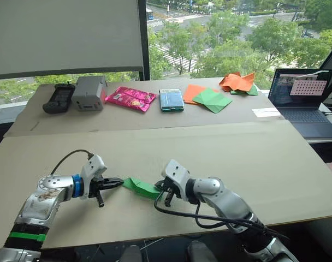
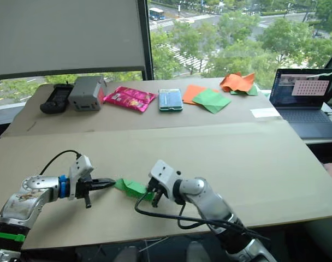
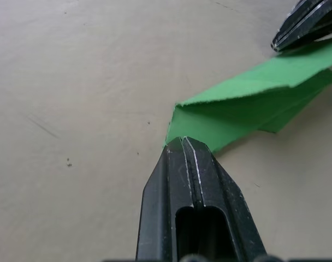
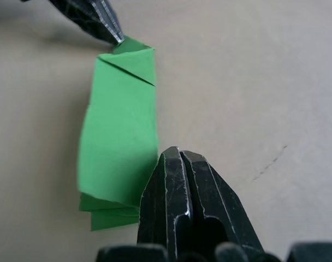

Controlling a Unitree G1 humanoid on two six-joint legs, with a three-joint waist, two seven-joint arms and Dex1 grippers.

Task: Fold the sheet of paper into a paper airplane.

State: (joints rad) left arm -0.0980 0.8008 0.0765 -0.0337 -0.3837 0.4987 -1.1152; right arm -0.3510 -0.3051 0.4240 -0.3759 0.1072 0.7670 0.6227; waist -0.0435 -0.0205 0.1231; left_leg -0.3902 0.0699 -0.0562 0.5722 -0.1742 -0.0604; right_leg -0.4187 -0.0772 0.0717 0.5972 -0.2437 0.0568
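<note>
Near the front edge of the tabletop (image 1: 275, 180), the paper airplane (image 1: 141, 187) lies between the two end effectors. It is a narrow green folded strip with layered flaps, and its long axis runs from one arm to the other, from left to right and a little toward the robot.

The left end effector (image 1: 118, 182) has its two fingers pressed together, and the tips meet the left corner of the paper. In the left wrist view the corner sits just at the closed tips (image 3: 182, 143), so I judge it is pinched, but how much paper is between the fingers I cannot tell. The right end effector (image 1: 161, 191) is also closed, and its tips stand at the right end of the strip; in the right wrist view the tips (image 4: 177, 155) are at the edge of the paper, touching it or just beside it, and a grip is not clear. Both arms are equally near, one at each end.

For the next fold, the strip probably must be held at one end while the other end is pressed along the long axis.

Farther away, on the back tabletop, lie a black controller (image 1: 58, 98), a grey box (image 1: 89, 93), a pink packet (image 1: 131, 99), a blue-green pack (image 1: 171, 100), flat orange and green sheets (image 1: 207, 98), a crumpled heap (image 1: 238, 82) and a laptop (image 1: 303, 101).
</note>
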